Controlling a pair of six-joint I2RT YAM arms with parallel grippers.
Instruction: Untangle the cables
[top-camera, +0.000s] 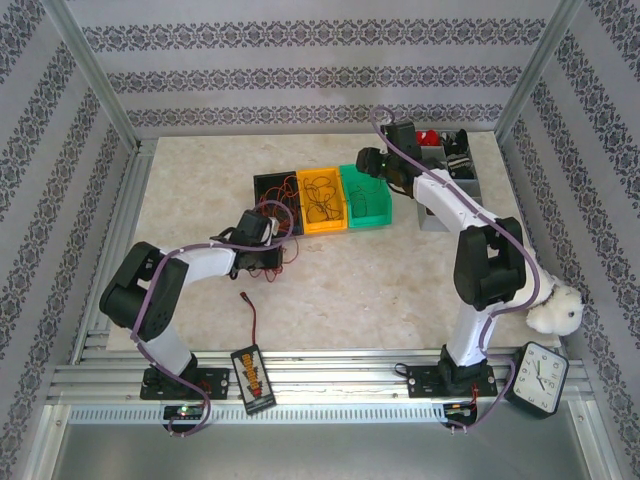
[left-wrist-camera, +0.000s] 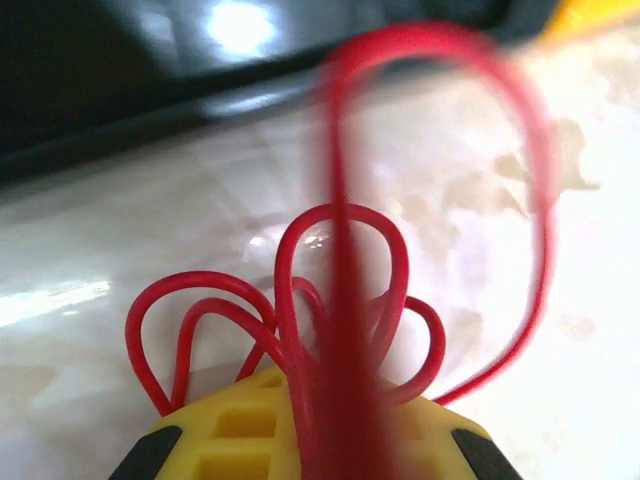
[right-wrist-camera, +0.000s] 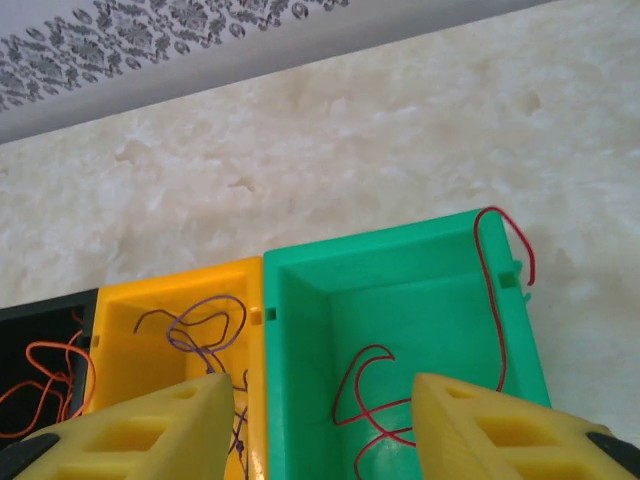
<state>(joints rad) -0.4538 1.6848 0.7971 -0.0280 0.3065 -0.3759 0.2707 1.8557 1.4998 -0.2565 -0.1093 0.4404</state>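
While a bunch of red cable (left-wrist-camera: 345, 330) is gripped in the left jaws, which appear clenched on it low over the desk (left-wrist-camera: 150, 230) just in front of the black bin (top-camera: 275, 178), the step in hand is judged to be the drawing-out of one tangled strand. Several short loops are seen fanning out from between the yellow fingers (left-wrist-camera: 240, 425). One longer loop is blurred, so it cannot be told whether it is knotted with the shorter ones.

The right jaws are released, partly open above the green bin (right-wrist-camera: 400, 235), with nothing between them. One red strand (right-wrist-camera: 350, 385) is curled on that bin's floor, and another red strand (right-wrist-camera: 497, 320) is draped over its far corner. Dark, purplish cables (right-wrist-camera: 200, 325) are seen in the yellow bin (right-wrist-camera: 180, 280), and orange cables (right-wrist-camera: 60, 375) in the black one.

With cables already lying in all three bins, the sorting is judged to be partly done and the held bunch not yet freed. For the next move, the bunch would need to be raised clear of the desk so that its loops can hang open. Otherwise a free end would need to be taken by the right jaws, which would first have to be brought across from the green bin. A slow, gentle pull is called for, since a sharp one could tighten the loops into a knot.
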